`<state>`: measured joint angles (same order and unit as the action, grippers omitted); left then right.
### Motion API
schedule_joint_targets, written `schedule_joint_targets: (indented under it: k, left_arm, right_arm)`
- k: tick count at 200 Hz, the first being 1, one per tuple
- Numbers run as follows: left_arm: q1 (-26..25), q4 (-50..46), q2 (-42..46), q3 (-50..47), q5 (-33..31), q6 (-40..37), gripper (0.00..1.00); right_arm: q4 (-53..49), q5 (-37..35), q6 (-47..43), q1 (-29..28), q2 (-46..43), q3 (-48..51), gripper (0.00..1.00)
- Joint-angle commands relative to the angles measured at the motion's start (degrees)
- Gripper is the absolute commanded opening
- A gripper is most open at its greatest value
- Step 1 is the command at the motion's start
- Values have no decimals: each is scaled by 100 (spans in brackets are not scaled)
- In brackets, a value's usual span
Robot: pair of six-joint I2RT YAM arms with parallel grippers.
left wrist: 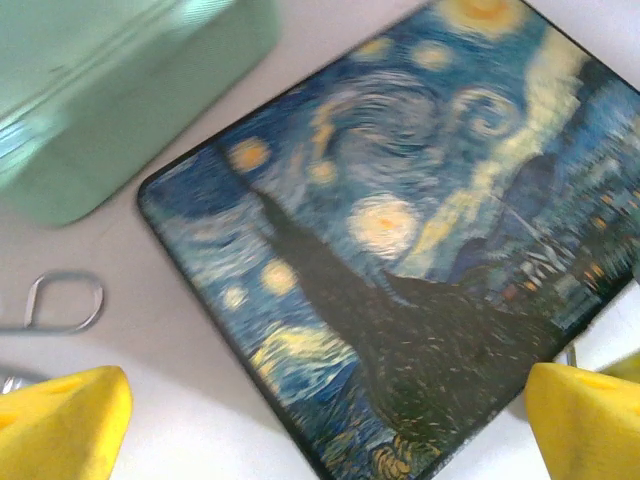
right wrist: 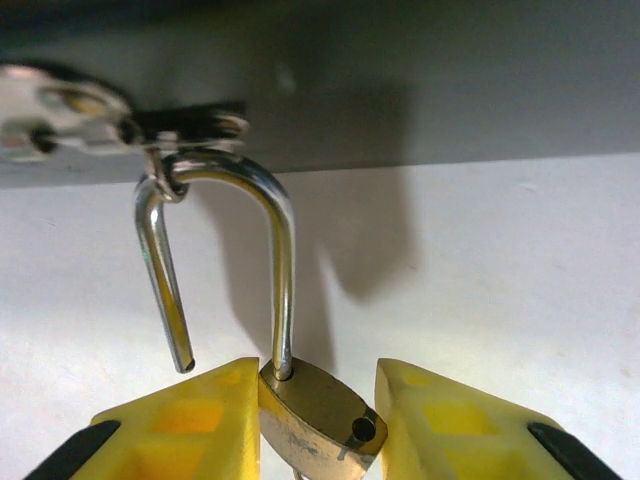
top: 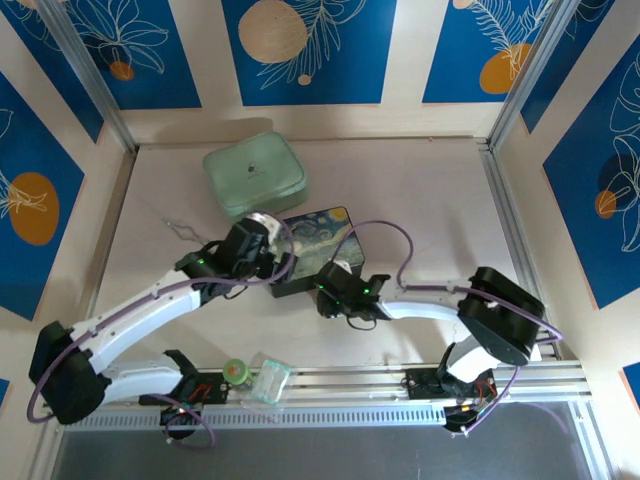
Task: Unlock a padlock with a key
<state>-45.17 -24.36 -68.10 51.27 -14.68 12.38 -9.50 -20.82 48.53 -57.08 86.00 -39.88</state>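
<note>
No legible text, label or number anywhere.

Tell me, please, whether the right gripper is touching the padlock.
Touching: the right wrist view shows the right gripper pressing both fingers against the padlock body.

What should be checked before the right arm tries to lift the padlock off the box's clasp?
1. Shackle open: ok. Its short leg hangs free of the padlock body.
2. Right gripper on the padlock: ok. A yellow finger touches each side of the body.
3. Shackle off the clasp: not ok. It is hooked through the clasp's ring.
4. Left gripper out of the way: ok. It is open and hovers above the box lid.
5. Key out of the padlock: cannot tell. The body's underside is cut off at the frame edge.
</note>
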Motion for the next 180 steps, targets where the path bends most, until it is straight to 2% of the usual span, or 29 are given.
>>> schedule_joint_targets:
  k: [1, 29, 55, 73, 99, 121, 130, 150, 180]
  left_arm:
    - [-621, -353, -701, 354, -477, -1339, 100]
    - [-876, -413, -1590, 678, -457, -1747, 99]
    - [-950, -262, -1724, 745, -396, -1809, 93]
    - [-1043, -460, -1954, 827, -587, -1883, 90]
    - [-1101, -696, -2342, 789, -880, -1819, 70]
    - [-1115, -755, -2382, 684, -935, -1659, 66]
    - [-1130, -827, -2400, 689, -991, -1605, 59]
    - [-1157, -934, -2432, 685, -1142, -1541, 57]
    - [-1176, -987, -2494, 670, -1081, -1453, 55]
  right_arm:
    - [540, 475, 57, 244, -336, 546, 31]
    - [887, 668, 177, 499, -481, 905, 30]
    - [1021, 589, 428, 586, -574, 1110, 30]
    - [1645, 843, 612, 729, -568, 1346, 28]
    - [1964, 809, 663, 742, -446, 1271, 27]
    - [2037, 707, 667, 692, -329, 1174, 25]
    - [1908, 570, 684, 634, -288, 1096, 24]
    - [1948, 531, 755, 558, -208, 1109, 22]
    - [3109, 927, 1120, 668, -198, 1562, 16]
